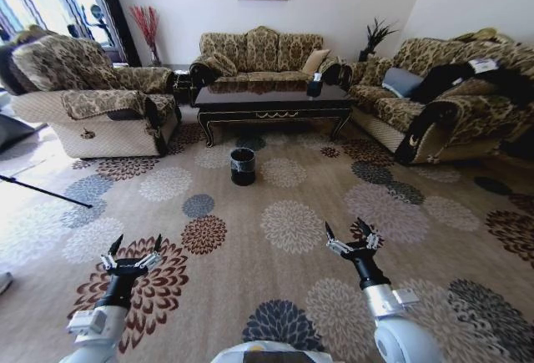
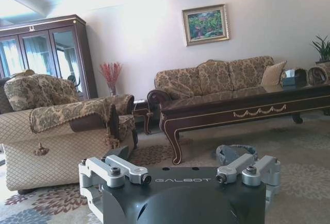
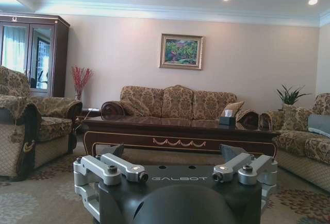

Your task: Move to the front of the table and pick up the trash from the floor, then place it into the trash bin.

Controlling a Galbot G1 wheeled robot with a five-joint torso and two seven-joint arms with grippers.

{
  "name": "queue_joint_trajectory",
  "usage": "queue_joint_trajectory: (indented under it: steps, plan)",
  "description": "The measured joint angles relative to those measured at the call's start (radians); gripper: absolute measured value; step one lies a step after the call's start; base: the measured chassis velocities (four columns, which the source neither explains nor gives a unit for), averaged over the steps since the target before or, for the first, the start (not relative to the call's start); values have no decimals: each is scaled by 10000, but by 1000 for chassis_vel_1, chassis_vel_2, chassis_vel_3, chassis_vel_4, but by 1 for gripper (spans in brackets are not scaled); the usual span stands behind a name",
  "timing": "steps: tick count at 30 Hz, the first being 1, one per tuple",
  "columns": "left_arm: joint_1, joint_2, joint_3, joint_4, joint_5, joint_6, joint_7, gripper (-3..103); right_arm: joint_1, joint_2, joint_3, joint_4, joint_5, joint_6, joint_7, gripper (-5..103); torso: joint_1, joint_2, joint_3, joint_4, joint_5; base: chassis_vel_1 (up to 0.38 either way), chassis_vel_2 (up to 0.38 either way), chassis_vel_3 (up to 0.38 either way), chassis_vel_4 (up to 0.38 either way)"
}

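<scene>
Grippers: left gripper and right gripper are held low, fingers spread, empty.
Trash bin: set ahead, before the table front edge, nearer the left gripper.
Trash: cannot be made out.

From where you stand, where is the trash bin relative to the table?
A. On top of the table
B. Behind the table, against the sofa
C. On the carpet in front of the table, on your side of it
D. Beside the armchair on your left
C: in the head view the trash bin stands on the carpet just in front of the table, between it and you.
</scene>
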Motion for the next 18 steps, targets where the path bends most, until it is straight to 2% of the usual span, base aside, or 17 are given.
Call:
queue_joint_trajectory:
  steps: [18]
  plan:
    - [0,0,0,0,0,0,0,100,1,0,0,0,0,1,0,100,279,735,460,0,0,0,0,0,0]
